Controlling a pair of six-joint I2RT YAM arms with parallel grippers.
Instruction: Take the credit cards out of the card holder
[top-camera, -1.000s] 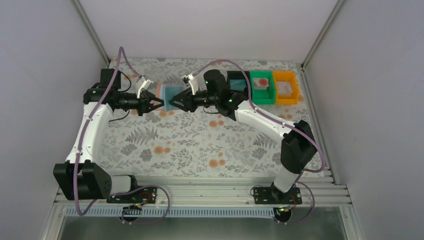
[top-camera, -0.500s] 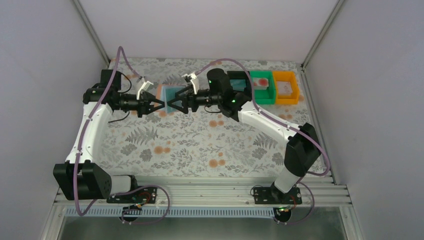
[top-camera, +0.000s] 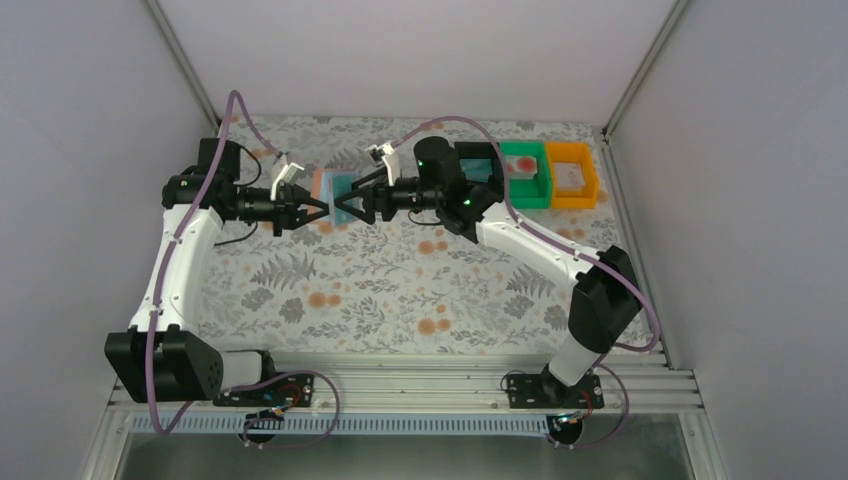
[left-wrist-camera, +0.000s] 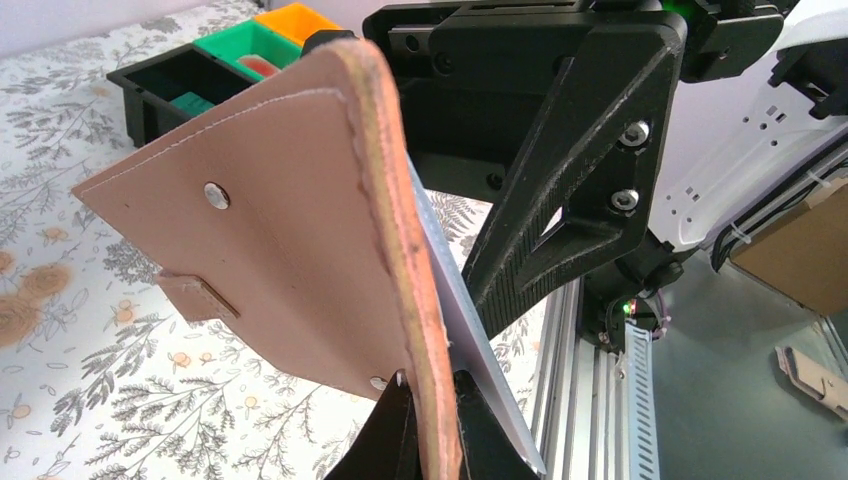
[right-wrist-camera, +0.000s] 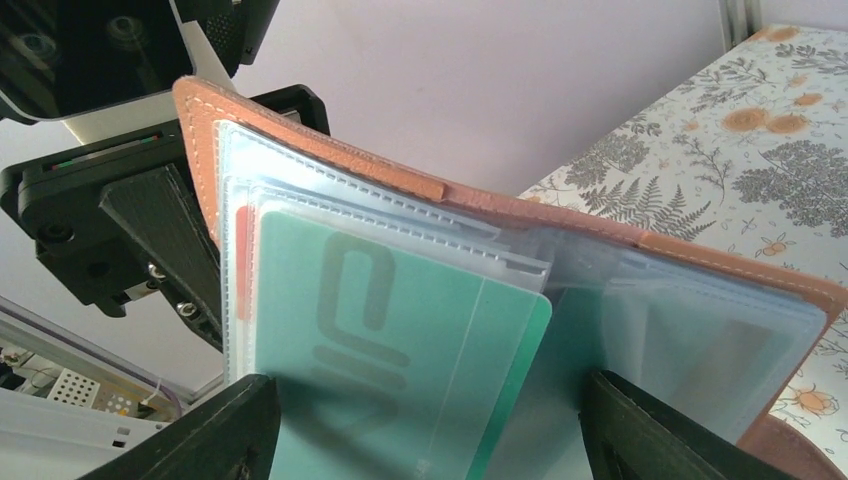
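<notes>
Where the left pincer (top-camera: 318, 207) hangs above the floral tabletop (top-camera: 400, 290), it is pressed together on the lower edge of the card holder (top-camera: 322, 186) and carries it clear of the surface. In the left wrist view that pincer (left-wrist-camera: 435, 430) nips the salmon-tan cover (left-wrist-camera: 290, 230), which rises from its tips and leans away to the left, snap studs showing.

Just beyond those tips the holder stands open, its clear pocket slots turned toward the right pincer (top-camera: 345, 205). A teal credit card (top-camera: 343, 188) pokes partway out of the front slot.

In the right wrist view the right pincer (right-wrist-camera: 435, 440) is spread wide. The teal card (right-wrist-camera: 400, 370) sits between its two fingers (right-wrist-camera: 230, 430), with a gap on the card's right side. The holder's salmon rim (right-wrist-camera: 400, 175) arches above the card. Whether either finger touches the card cannot be told.

Well behind the right pincer's wrist, a black bin (top-camera: 478, 165), a green bin (top-camera: 525, 172) and an orange bin (top-camera: 572, 175) stand touching in a row.
</notes>
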